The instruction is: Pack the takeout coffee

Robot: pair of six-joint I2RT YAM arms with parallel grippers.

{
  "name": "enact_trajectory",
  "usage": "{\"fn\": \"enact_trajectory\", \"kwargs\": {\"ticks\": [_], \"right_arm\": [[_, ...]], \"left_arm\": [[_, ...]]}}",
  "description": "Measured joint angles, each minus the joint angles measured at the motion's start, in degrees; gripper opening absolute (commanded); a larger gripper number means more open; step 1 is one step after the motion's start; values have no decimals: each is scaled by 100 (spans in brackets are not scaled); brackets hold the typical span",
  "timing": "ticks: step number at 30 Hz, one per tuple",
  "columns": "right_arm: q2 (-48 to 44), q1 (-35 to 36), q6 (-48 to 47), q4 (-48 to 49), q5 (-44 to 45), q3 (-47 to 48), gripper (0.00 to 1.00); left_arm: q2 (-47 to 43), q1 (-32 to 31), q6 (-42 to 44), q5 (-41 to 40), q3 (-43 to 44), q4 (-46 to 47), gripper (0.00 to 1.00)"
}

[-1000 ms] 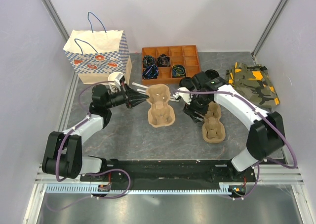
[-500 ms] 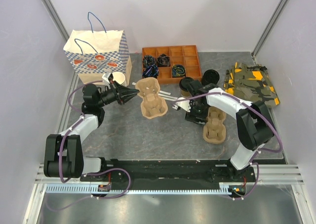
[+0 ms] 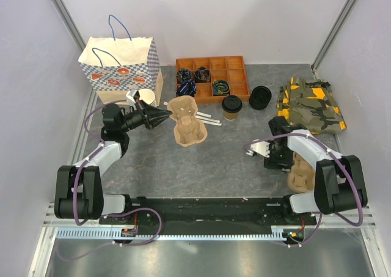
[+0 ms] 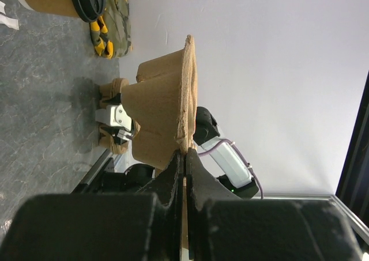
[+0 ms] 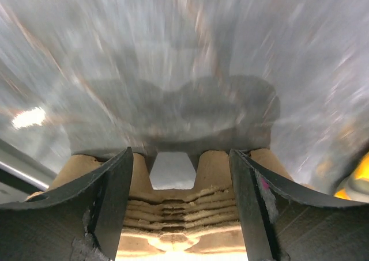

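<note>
Left claw first: we see its 2 jaws pressed together on the rim of 1 brown pulp cup carrier, pinching that edge at the carrier's left side in the overhead view. We cannot tell whether the carrier's underside touches the grey table or hangs just above it. The right claw sits at the right side of the table with its 2 fingers spread wide over one end of a stack of carriers. The wrist view is blurred, so we cannot say whether the fingers touch the stack. The coffee cup, tan with a round black lid, stands upright on the table just in front of the orange compartment tray, between the 2 arms and apart from both claws. A round black object lies just to its right, near a camouflage cloth. A patterned paper bag with blue handles stands at the back left, and a stack of white cups sits in front of it, near the left arm. 3 thin white strips lie beside the pinched carrier.
</note>
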Motion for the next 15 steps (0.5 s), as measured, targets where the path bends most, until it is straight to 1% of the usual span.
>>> {"fn": "enact_trajectory", "kwargs": {"ticks": [3, 6, 11, 15], "right_arm": [[-68, -597, -706, 44, 216, -212, 75], [26, -1056, -1196, 125, 310, -221, 76], [518, -1895, -1982, 332, 452, 57, 75], [577, -2358, -2382, 363, 525, 332, 77]], "left_arm": [[22, 0, 33, 2, 0, -15, 2], [26, 0, 96, 2, 0, -39, 2], [42, 0, 177, 4, 0, -138, 2], [76, -7, 260, 4, 0, -146, 2]]}}
